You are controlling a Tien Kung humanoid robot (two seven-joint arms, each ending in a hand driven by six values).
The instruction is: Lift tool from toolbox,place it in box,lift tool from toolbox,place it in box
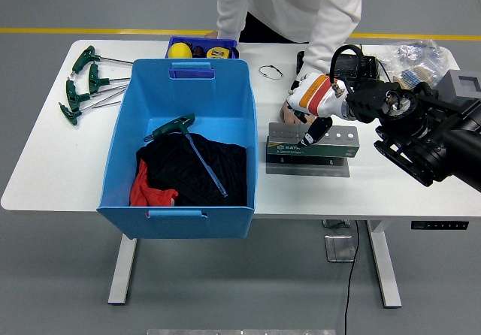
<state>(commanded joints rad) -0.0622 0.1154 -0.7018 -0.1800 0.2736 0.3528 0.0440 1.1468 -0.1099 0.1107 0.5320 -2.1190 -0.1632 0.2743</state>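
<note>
A: Hovering over the toolbox (313, 143) now. Right hand (310, 104) sits at its far edge, left-of-centre, dark fingers (315, 131) pointing down onto the top plate.

B: Holding anything?

A: Can't tell. Fingers look curled down toward the holes, but no tool shows in them. Could be pinching a handle I can't see.

B: Where's the toolbox on the table?

A: Right-of-centre, close to the near edge, just right of the blue box (180, 151). Its long axis runs left-right, parallel to the near edge.

B: And the box?

A: Left of the hand, so the carry goes left across the box's right wall. One green T-handle tool (183, 140) already lies in it on black cloth (197, 168), shaft running toward the near edge. My read: one tool placed, second lift in hand.

B: Left arm?

A: Not in view. The right hand is the only one near.

B: Anything in the way?

A: A person's hand (288, 111) rests on the table touching or just behind the robot hand, at the toolbox's far-left corner. Tight there. More T-handles (81, 84) lie at the far-left corner, well apart.
</note>
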